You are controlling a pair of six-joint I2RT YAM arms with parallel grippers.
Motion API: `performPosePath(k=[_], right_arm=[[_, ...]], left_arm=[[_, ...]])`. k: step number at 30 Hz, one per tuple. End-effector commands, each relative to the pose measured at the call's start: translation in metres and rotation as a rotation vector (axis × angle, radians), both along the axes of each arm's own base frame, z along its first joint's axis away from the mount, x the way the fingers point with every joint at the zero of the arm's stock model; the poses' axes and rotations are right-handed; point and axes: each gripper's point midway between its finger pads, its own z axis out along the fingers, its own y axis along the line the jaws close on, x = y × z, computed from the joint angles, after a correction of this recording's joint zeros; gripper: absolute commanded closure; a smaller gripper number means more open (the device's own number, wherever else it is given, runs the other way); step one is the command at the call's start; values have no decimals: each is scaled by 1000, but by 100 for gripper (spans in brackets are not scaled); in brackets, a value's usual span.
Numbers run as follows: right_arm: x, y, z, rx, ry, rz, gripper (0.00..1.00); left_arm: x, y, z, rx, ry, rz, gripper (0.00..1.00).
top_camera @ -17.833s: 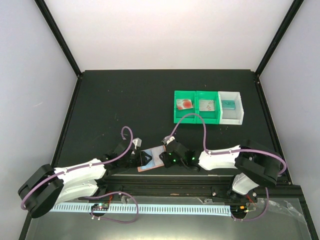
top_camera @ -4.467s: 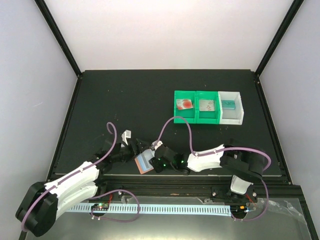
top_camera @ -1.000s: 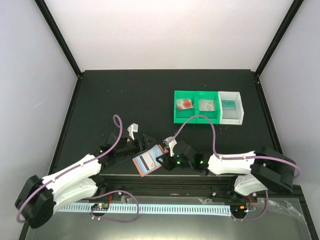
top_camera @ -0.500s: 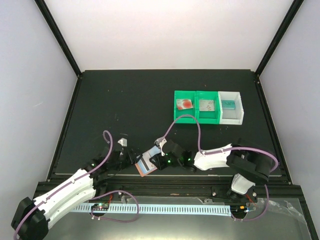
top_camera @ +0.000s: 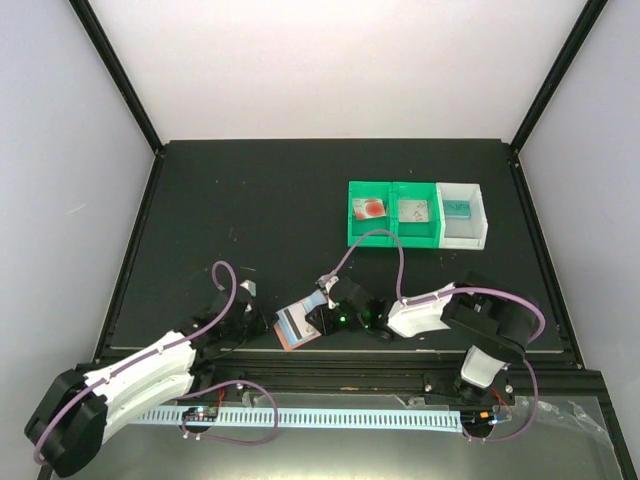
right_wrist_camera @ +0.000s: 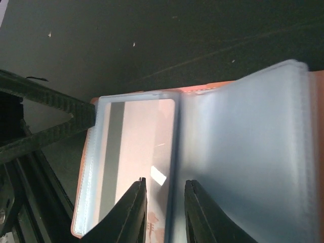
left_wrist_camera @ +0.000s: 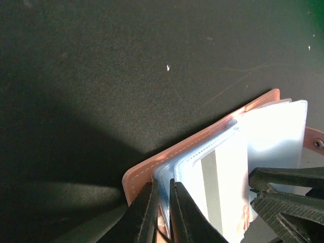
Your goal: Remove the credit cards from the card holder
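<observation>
Salmon, floppy card holder [top_camera: 297,324] sits open at lower centre, corner pinched by the left gripper [left_wrist_camera: 163,195]. The right gripper [right_wrist_camera: 164,191] straddles a slick sleeve [right_wrist_camera: 243,152], grip unclear. Best pinch the likely stiff credit card [right_wrist_camera: 142,147] by its edge.

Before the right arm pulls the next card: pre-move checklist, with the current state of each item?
1. card holder open, sleeves fanned: ok.
2. left gripper pinching the holder's salmon cover edge: ok.
3. credit card with a grey stripe seated in the front sleeve, in view: ok.
4. right gripper on that card alone, not the sleeve: cannot tell. It straddles the sleeve edge with a gap showing.
5. Both grippers apart from each other: ok, but close.
6. green bin and white bin in view for drop-off: ok. Each holds something.
</observation>
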Motion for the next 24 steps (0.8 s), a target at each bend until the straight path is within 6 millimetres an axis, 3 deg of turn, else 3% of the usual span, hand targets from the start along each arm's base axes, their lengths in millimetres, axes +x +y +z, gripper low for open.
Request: performPosePath(k=[1,4,13,24], right_arm=[[-3,7,-1,38,33,12,76],[-4,9,-1,50,45,14,77],[-2,9,-5,77,90,-1,81],[1,6,-7,153,143,-23,99]], left_arm=[[19,-1,8,25,-64,18,94],[25,1,8,56,-74,14,98],[28,5,3,107,-61,4,98],[30,6,3,115,-68,1,98]])
